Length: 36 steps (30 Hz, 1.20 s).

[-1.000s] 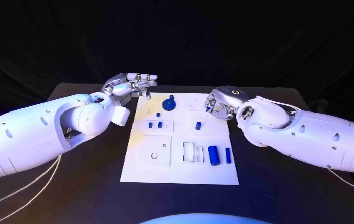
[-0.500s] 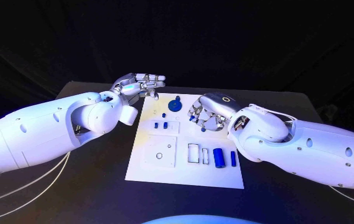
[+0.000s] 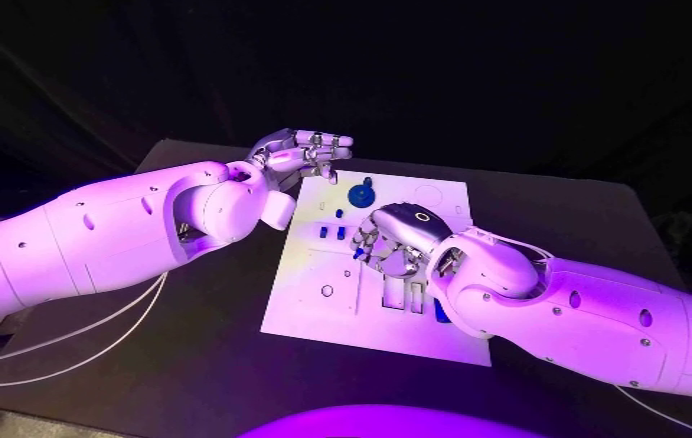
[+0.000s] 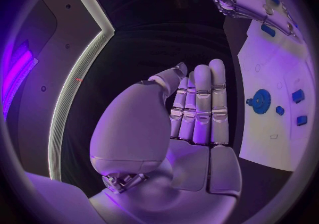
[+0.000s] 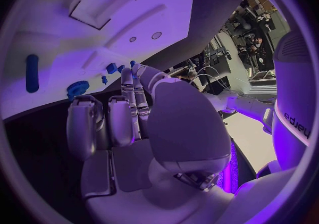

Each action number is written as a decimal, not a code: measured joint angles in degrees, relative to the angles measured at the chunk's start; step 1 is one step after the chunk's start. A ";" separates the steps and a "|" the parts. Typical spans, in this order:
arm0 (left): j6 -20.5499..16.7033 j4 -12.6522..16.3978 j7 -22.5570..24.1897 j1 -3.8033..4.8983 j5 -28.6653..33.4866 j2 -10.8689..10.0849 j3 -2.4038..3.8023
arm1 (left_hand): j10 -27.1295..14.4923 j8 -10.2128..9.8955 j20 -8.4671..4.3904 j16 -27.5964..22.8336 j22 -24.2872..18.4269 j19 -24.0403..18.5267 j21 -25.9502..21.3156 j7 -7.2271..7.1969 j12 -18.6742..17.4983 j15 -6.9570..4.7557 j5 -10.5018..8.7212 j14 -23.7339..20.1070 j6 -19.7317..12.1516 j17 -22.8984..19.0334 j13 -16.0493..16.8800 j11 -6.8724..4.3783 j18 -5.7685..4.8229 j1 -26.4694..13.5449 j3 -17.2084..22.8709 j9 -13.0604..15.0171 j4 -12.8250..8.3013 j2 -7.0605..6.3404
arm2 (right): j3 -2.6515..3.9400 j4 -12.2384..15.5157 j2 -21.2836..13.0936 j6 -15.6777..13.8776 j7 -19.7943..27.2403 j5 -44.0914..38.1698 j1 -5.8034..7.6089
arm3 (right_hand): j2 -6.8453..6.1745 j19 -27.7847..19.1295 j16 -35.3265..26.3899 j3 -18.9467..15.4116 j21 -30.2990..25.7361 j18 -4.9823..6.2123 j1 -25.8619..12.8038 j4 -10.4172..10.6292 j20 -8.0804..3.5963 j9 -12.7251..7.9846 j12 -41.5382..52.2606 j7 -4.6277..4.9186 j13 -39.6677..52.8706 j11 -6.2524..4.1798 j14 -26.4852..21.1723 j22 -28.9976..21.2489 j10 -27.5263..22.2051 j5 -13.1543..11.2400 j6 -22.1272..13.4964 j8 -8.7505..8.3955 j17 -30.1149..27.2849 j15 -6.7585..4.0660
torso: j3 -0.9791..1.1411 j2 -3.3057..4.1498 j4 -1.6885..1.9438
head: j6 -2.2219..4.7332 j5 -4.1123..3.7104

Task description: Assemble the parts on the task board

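White task board (image 3: 310,308) lying in the middle of the frame on the black table (image 3: 173,358), long axis running top to bottom, slightly skewed. Blue parts on or above it: a gear-like round piece (image 3: 362,196) near the board's upper edge, two small blue pegs (image 3: 333,230) just below and left of it, another small blue piece (image 3: 359,254) at the right hand's fingertips, and a blue cylinder (image 3: 438,311) lower down, partly hidden under the right forearm. Empty recesses showing at lower left of the board, so assembly is judged barely begun.

Right hand (image 3: 394,241) hanging over the board's centre, knuckles up, fingers curling downward around the small blue piece. A small blue part is pinched; the head view shows it at the fingertips, and the right wrist view is showing the fingers (image 5: 109,120) lying close together with the part visible between thumb and fingertips. Likely placed there for carrying the small blue part to its place.

Left hand (image 3: 300,154) hovering at upper centre-left of the frame, just off the board's top left corner, holding nothing. Left wrist view showing its fingers (image 4: 199,107) straight and side by side, palm bare. Probably parked clear, giving the right hand room to work.
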 measured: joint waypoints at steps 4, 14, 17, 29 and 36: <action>0.00 0.13 -0.01 0.01 0.00 0.18 0.00 | 0.00 0.00 0.00 0.00 0.00 0.00 0.00 0.00 0.00 0.00 0.00 0.00 0.00 0.00 0.00 0.00 -0.01 0.00 0.00 0.00 0.00 0.00 | -0.12 -1.49 1.36 0.36 0.35 0.29 -0.99 | 0.07 0.00 0.00 0.00 0.00 0.00 -0.07 0.00 0.00 -0.02 -0.11 0.16 0.01 0.00 0.00 0.00 0.00 -0.10 0.12 -0.11 0.00 0.00 | 0.00 0.02 -0.02 | -0.41 0.55; 0.00 0.20 -0.01 0.01 0.00 0.51 -0.01 | 0.00 0.00 0.00 0.00 0.01 0.00 0.00 0.00 0.00 0.00 0.00 0.00 0.00 0.00 0.00 0.00 -0.01 0.00 0.00 0.01 0.00 0.00 | -0.26 -4.87 3.94 1.14 0.80 0.41 -2.50 | -0.24 0.00 0.00 0.00 0.00 0.00 -0.37 0.00 0.00 0.00 -0.32 0.18 -0.01 0.01 0.00 -0.01 0.00 0.17 0.11 -0.33 -0.06 0.00 | 0.03 0.03 -0.04 | -1.16 1.72; 0.00 0.21 -0.02 0.01 0.00 0.57 -0.01 | 0.00 0.00 0.00 0.00 0.01 0.00 0.00 0.00 0.00 0.00 0.00 0.00 0.00 0.00 0.00 0.00 -0.01 0.00 0.00 0.01 0.00 0.00 | -0.28 -5.40 4.25 1.40 0.82 0.39 -2.72 | -0.24 0.00 0.00 0.00 0.00 0.00 -0.37 0.00 0.00 0.04 -0.31 0.18 -0.04 0.01 0.00 -0.01 0.00 0.17 0.10 -0.33 -0.08 0.00 | 0.07 0.03 -0.05 | -1.32 2.01; 0.06 0.20 -0.13 0.01 0.00 0.65 -0.01 | -0.20 0.00 0.00 -0.33 -0.11 0.00 -0.36 0.00 0.39 0.20 0.00 -0.20 0.00 -0.09 0.00 0.21 -0.02 0.00 -0.18 0.01 0.18 0.00 | -0.31 -6.31 4.95 2.07 0.93 0.34 -3.14 | -0.24 0.00 0.00 0.00 0.00 0.00 -0.36 0.00 0.00 0.04 -0.31 0.18 -0.04 0.10 0.00 0.03 0.09 0.17 0.09 -0.20 -0.08 0.00 | 0.08 0.03 -0.12 | -1.65 2.44; 0.12 0.18 -0.25 0.01 0.00 0.67 -0.01 | -0.20 0.00 0.00 -0.33 -0.10 0.00 -0.36 0.00 0.39 0.19 0.00 -0.20 0.00 -0.14 -0.01 0.21 -0.02 -0.22 -0.18 0.01 0.18 0.22 | -0.28 -6.66 5.27 2.29 0.99 0.34 -3.22 | -0.12 0.00 -0.01 0.00 0.00 0.00 -0.48 0.00 0.00 0.00 -0.30 0.19 -0.03 0.10 0.00 0.03 0.09 0.16 0.07 -0.21 -0.08 0.00 | 0.09 0.03 -0.12 | -1.81 2.57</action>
